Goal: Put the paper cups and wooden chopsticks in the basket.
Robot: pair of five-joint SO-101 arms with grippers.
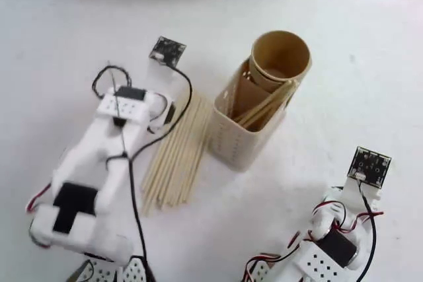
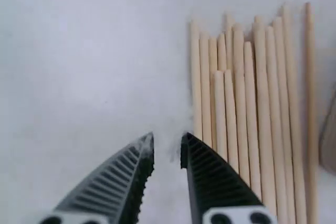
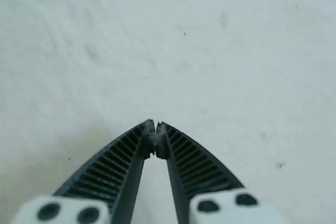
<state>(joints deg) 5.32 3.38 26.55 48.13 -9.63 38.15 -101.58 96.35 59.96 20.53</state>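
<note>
Paper cups (image 1: 280,57): nested, count unclear, bottoms hidden by the basket (image 1: 238,140) wall.
Loose chopsticks (image 2: 252,119): ends cut off at the left wrist view's edge.

I see a paper cup (image 1: 281,56) and leaning chopsticks (image 1: 266,106) in the beige basket (image 1: 232,143), loose chopsticks (image 1: 173,154) lying flat beside it.

Basket (image 1: 234,144) beside loose chopsticks (image 1: 173,158), perhaps touching, arm (image 1: 99,156) flanking opposite side

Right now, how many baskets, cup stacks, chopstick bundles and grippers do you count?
Basket: 1
Paper cup stack: 1, inside the basket
Chopstick bundles: 2, loose bundle and basket bundle
Grippers: 2, left gripper and right gripper
Total: 6
</note>
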